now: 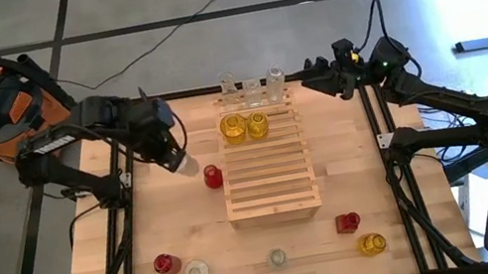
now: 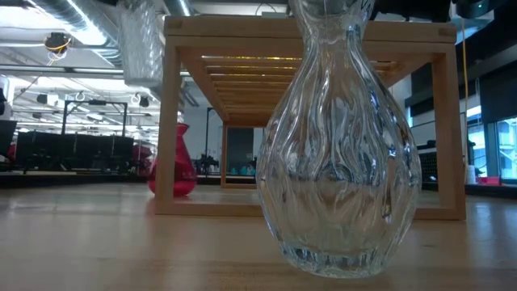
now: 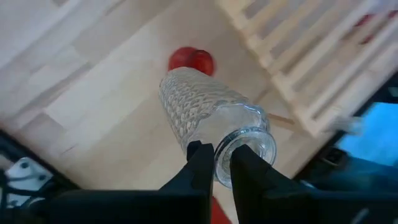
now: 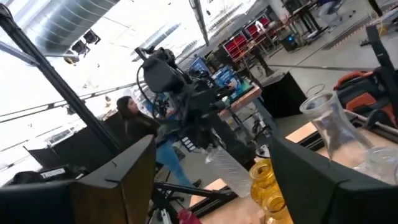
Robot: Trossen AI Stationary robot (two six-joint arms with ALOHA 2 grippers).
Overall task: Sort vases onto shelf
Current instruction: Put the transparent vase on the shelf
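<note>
Step in hand: transfer. The left claw (image 3: 215, 163) grips a clear textured vase (image 3: 208, 116) by its rim, lifted above the surface beside the shelf (image 1: 269, 175). The right claw (image 1: 305, 72) waits open at the shelf's far end. Next: carry it over the slats and set it upright

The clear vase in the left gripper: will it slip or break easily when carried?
Probably slippery: the left gripper pinches only the smooth glass rim of the clear vase. Likely fragile, since it looks like thin glass. It may swing, as the body hangs tilted beyond the fingers.
</note>
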